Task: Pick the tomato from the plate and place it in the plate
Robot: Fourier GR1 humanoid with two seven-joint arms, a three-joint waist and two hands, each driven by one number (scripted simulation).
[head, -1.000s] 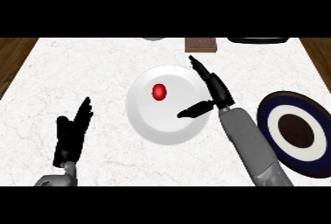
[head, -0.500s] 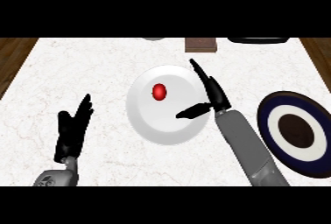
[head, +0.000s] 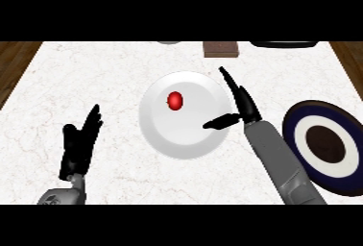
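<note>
White marbled counter [head: 106, 77] with wood floor at its 9 and 3 o'clock edges. A brown block [head: 220, 48] and 2 dark items at 12 o'clock are cut off. I see the tomato [head: 174, 100] on the white plate [head: 177, 139]; the navy ringed plate [head: 322, 144] lies at 3 o'clock. My right hand [head: 241, 103] hovers open over the white plate's rim, holding nothing. My left hand [head: 78, 144] rests open at 8 o'clock.

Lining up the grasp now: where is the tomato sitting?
In the head view the tomato lies on the white plate, in its upper middle, left of the open right hand and apart from it.
</note>
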